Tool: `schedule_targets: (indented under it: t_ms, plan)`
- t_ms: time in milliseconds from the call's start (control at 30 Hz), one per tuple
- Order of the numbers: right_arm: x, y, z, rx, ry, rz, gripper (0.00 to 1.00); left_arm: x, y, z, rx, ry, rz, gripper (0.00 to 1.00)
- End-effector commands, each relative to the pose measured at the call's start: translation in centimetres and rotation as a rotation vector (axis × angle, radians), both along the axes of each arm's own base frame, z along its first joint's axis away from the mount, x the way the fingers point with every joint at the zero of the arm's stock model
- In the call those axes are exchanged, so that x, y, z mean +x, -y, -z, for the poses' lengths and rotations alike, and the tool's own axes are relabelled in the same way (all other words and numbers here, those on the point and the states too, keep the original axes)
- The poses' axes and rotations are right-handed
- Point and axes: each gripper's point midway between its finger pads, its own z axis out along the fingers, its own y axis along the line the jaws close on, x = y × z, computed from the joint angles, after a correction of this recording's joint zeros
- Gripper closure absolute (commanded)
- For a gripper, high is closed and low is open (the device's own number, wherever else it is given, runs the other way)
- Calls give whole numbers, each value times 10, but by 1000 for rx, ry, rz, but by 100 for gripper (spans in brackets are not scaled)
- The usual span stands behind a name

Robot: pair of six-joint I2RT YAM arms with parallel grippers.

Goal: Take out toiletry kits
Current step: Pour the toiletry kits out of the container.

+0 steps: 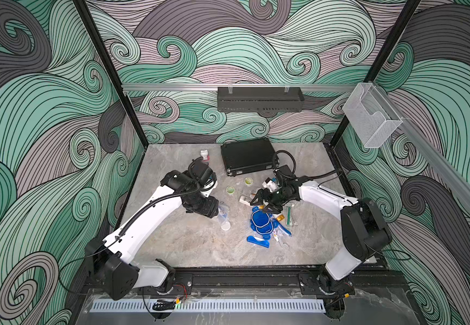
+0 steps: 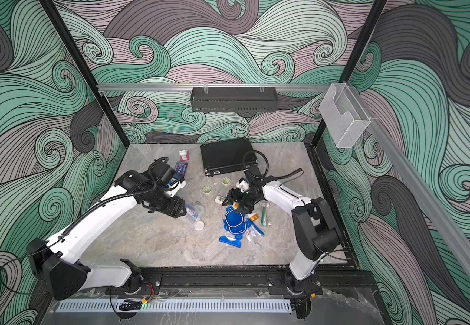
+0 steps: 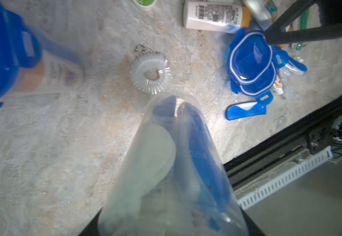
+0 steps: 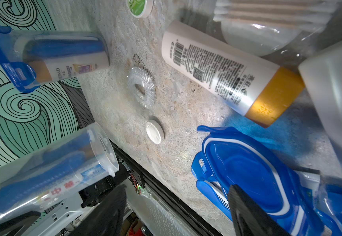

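Centrally, left end effector [image 3: 172, 222] pinching tumbler [image 3: 166, 153], right end effector [image 4: 178, 190] spread over blue lids [image 4: 247, 167], bottle [image 4: 217, 69] beside

1. Both top views are bright, evenly lit and sharp; the walls [image 1: 31, 140] bend at the edges, as through a wide lens.
2. Only soft shadows lie on the table [image 1: 188, 247].
3. In the left wrist view the near tumbler [image 3: 166, 173] is blurred, out of focus.
4. In the right wrist view the gold cap [image 4: 274, 98] glows with glare, and things near the edges are blurred.
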Motion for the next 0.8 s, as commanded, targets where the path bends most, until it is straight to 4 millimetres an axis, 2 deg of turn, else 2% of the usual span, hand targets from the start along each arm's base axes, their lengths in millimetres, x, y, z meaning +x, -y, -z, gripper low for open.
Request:
schedule_targets:
  t_ms: [0, 67, 167, 333, 433, 533, 633, 767]
  plan:
    - [-9, -6, -6, 19, 12, -39, 21, -11, 28, -26, -213, 20, 75, 76]
    - [-14, -20, -23, 70, 85, -107, 21, -12, 33, -30, -234, -10, 72, 75]
    - [-26, -43, -57, 133, 319, -242, 20, 3, 17, -31, -147, 24, -22, 79]
    - [-57, -56, -106, 172, 957, -487, 11, 4, 15, -44, -205, 48, -55, 79]
    - [-78, -58, -133, 253, 1301, -541, 1, 1, 21, -52, -272, 57, -60, 78]
    - [-89, -71, -143, 203, 1480, -662, 1, -6, 31, -62, -357, 45, -41, 76]
    - [-91, -92, -146, 166, 1592, -754, 1, -12, 39, -69, -411, 18, -20, 76]
    - [-91, -120, -145, 135, 1694, -836, 1, -17, 40, -68, -413, -10, -11, 75]
